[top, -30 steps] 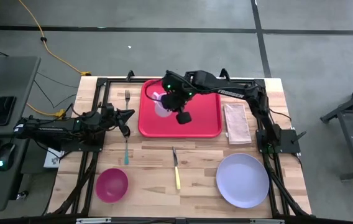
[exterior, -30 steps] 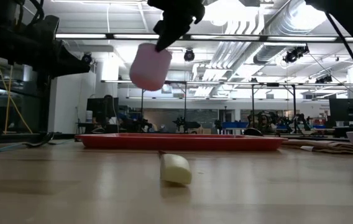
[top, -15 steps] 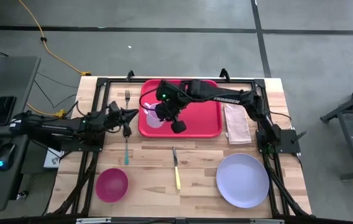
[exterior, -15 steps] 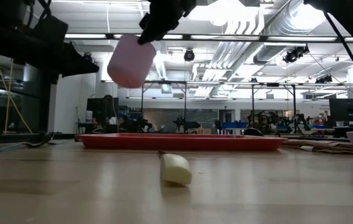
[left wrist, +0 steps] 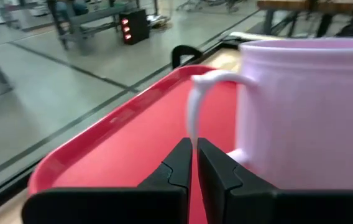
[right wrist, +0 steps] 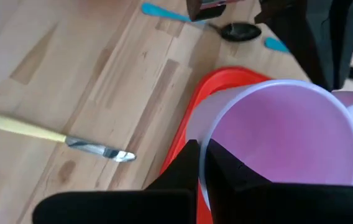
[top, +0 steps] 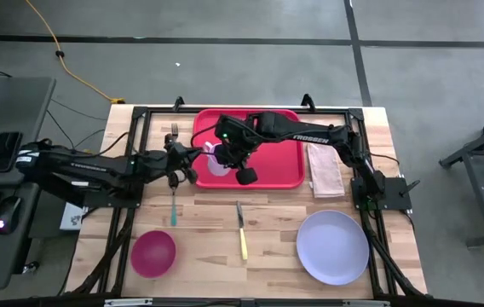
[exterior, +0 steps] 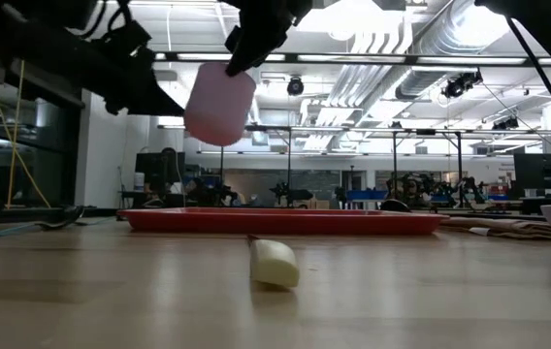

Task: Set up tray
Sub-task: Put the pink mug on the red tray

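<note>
From above, the red tray (top: pixel 267 162) lies at upper centre of the table (top: pixel 267 226), long axis left to right; the right tool (top: pixel 225 153) pinches the rim of a pink mug (top: pixel 217 160) over the tray's left end, while the left tool (top: pixel 189 168) reaches in from the left, just beside it. At table height the mug (exterior: pixel 219 104) hangs well above the tray (exterior: pixel 280 220). The left wrist view shows the left tool's fingers (left wrist: pixel 179 168) nearly pressed together, just before the handle (left wrist: pixel 196 106). The right wrist view shows fingers (right wrist: pixel 192 162) clamped on the mug's rim (right wrist: pixel 210 155).
</note>
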### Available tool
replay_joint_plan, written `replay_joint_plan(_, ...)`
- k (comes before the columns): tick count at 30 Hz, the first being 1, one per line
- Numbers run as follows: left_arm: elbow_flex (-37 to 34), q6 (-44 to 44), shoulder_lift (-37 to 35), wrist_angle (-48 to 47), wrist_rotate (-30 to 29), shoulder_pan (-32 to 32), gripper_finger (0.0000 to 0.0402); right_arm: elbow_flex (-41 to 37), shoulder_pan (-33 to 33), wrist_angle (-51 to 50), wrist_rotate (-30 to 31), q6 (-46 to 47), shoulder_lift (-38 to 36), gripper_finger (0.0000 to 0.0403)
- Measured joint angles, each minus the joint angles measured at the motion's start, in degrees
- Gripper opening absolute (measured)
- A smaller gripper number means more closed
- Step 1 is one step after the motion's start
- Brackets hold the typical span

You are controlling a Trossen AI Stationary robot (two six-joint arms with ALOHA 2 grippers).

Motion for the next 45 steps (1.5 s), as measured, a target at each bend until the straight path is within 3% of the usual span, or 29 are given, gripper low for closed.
replay_joint_plan(8,1.7,0.2,3.9,-0.1,-1.6,0.0,0.0056,0.0,0.0,-1.5,-0.2,0.7,0.0,0.0)
replay_joint_plan(30,1.7,1.5,3.9,0.0,-2.1,0.0,0.0056,0.0,-0.2,-1.5,-0.1,-0.8,0.0,0.0)
replay_joint_plan(35,1.7,-0.7,3.9,0.0,-4.7,0.0,0.0057,0.0,-0.2,-1.5,-0.2,-0.8,0.0,0.0)
replay_joint_plan(38,1.7,-1.8,3.9,0.0,-4.8,0.0,0.0073,0.0,-0.2,-1.5,-0.1,-0.7,0.0,0.0)
replay_joint_plan(45,1.7,-4.4,3.9,0.0,-2.7,0.0,0.0151,0.0,-0.3,-1.5,1.0,-0.7,0.0,0.0)
